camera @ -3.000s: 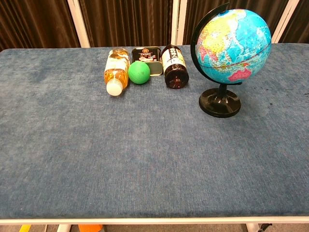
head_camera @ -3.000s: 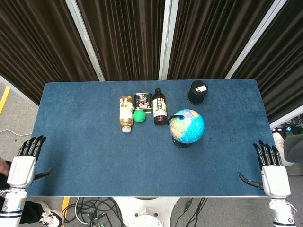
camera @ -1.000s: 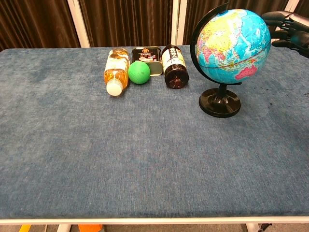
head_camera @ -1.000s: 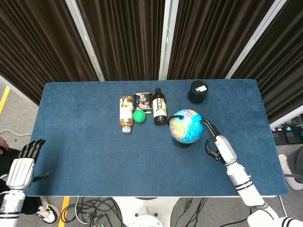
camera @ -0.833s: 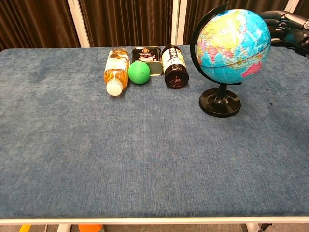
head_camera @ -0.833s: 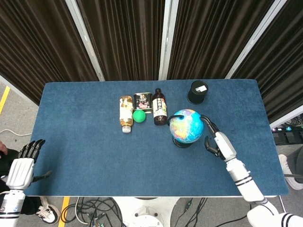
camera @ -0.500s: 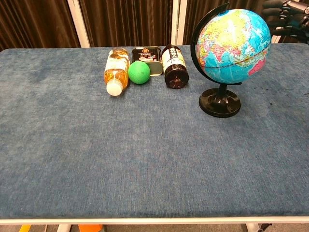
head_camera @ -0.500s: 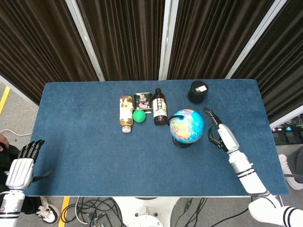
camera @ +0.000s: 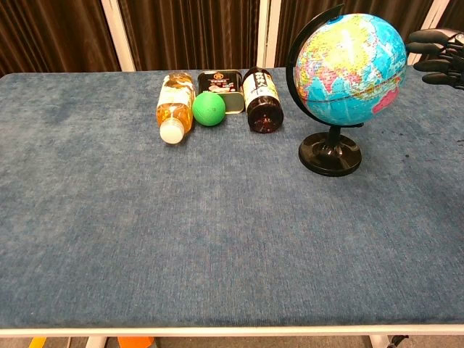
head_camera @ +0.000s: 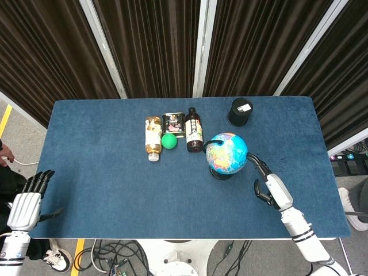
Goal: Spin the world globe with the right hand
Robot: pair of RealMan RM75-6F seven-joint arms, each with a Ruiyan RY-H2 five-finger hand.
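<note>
Because the chest view cuts my right hand [camera: 439, 56] at the frame edge, only dark fingers [camera: 428, 49] show there, just right of the globe [camera: 350, 69]; contact w/ the globe cannot be told from that view. In the head view my right hand [head_camera: 270, 185] sits near the globe [head_camera: 227, 153], at its lower right, fingers apart and lightly curled, holding nothing. One fingertip reaches toward the globe; whether it touches is too small to tell.

My left hand [head_camera: 26, 201] is at the table's [head_camera: 92, 167] near left corner, partly off the edge; arm cut by the frame bottom. Fingers lie straight, close side by side, thumb out; nothing in it. Not shown in the chest view.

Globe pos.: upright on its black base [camera: 330, 154], right of table centre, well in from all edges. Black arc frame runs over its left side.

Other items, left of the globe in a row: a clear bottle [head_camera: 153, 137] lying down w/ amber liquid, a green ball [head_camera: 168, 141] touching a tin [head_camera: 173, 124], a dark bottle [head_camera: 195, 130] lying down. A black cylinder [head_camera: 240, 111] stands behind the globe; label unreadable. It is hidden by the globe in the chest view.
</note>
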